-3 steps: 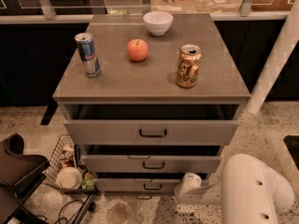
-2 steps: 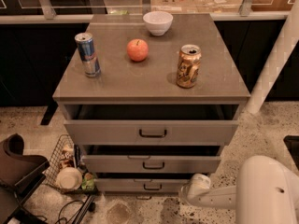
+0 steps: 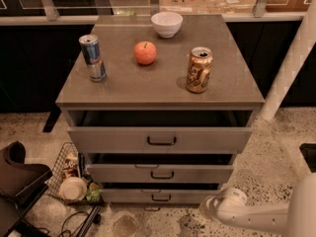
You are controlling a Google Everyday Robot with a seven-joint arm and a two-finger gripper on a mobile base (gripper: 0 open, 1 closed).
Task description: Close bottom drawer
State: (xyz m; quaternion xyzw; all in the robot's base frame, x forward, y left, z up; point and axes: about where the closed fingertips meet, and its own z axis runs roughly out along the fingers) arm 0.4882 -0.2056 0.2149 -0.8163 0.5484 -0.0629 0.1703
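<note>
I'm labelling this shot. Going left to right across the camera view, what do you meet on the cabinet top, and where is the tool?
Blue can → apple → gold can. The tool is low on the right, by the bottom drawer's right end.

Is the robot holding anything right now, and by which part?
Cannot tell; the gripper is low beside the bottom drawer's right end, away from its handle.

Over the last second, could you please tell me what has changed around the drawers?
The gripper has drawn back rightward from the bottom drawer and now sits low by its right end; the arm behind it slid toward the right edge. No grasp or release shows. The drawer front, blue can, gold can, apple and bowl stayed put.
</note>
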